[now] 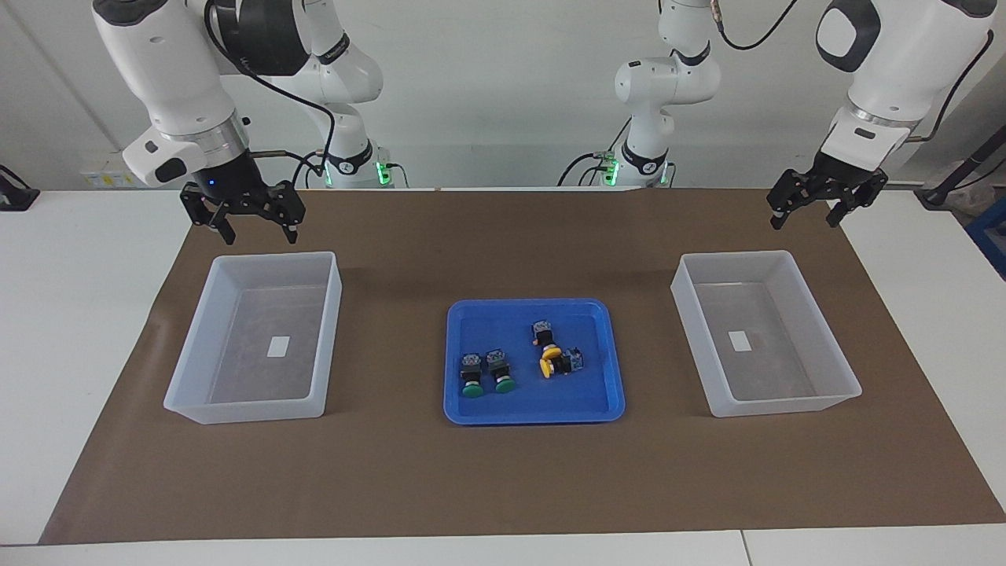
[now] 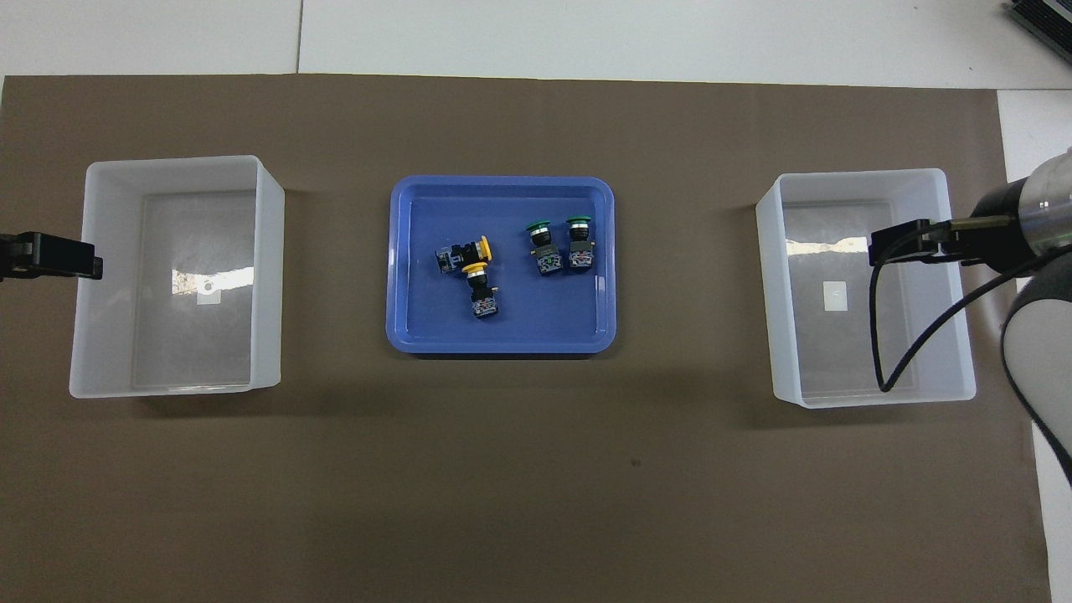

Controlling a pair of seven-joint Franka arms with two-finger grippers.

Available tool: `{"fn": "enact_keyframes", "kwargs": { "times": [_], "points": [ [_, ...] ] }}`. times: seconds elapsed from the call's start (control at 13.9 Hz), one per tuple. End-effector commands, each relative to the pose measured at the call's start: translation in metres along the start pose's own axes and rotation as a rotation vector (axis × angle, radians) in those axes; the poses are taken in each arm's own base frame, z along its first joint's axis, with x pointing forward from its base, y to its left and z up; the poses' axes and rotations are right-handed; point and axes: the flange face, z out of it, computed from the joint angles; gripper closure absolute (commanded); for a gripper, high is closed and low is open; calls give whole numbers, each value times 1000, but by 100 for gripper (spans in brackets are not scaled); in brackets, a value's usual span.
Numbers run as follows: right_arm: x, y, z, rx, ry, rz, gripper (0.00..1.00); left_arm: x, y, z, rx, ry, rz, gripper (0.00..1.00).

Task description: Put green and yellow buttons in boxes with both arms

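Two green buttons [image 1: 486, 375] [image 2: 559, 244] lie side by side in the blue tray [image 1: 534, 415] [image 2: 501, 345]. Two yellow buttons [image 1: 553, 355] [image 2: 471, 268] lie touching each other in the same tray. One translucent box [image 1: 244, 409] [image 2: 772, 293] stands at the right arm's end, with only a white label inside. Its twin [image 1: 786, 405] [image 2: 268, 276] stands at the left arm's end. My right gripper [image 1: 261, 234] [image 2: 879, 249] hangs open and holds nothing above its box. My left gripper [image 1: 803, 222] [image 2: 88, 266], open and holding nothing, hangs over the outer wall of its box.
A brown mat [image 1: 503, 487] covers the middle of the white table and carries the tray and both boxes. The tray sits midway between the boxes, with bare mat on either side of it.
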Motion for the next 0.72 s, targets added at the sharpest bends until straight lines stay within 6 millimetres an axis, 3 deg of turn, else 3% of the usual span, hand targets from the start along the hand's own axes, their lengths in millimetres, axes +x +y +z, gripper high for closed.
{"fn": "enact_keyframes", "kwargs": {
  "times": [0.0, 0.14, 0.43, 0.65],
  "points": [
    [-2, -23, 4, 26, 10, -35, 0, -7, 7, -1, 9, 9, 5, 0],
    [0, -45, 14, 29, -3, -73, 0, -7, 13, 4, 8, 7, 15, 0],
    [19, -98, 45, 49, 50, -91, 0, -15, 78, 44, -10, 210, 114, 0],
    [37, -149, 85, 62, 85, -56, 0, -10, 130, 78, -47, 233, 57, 0]
  ]
}}
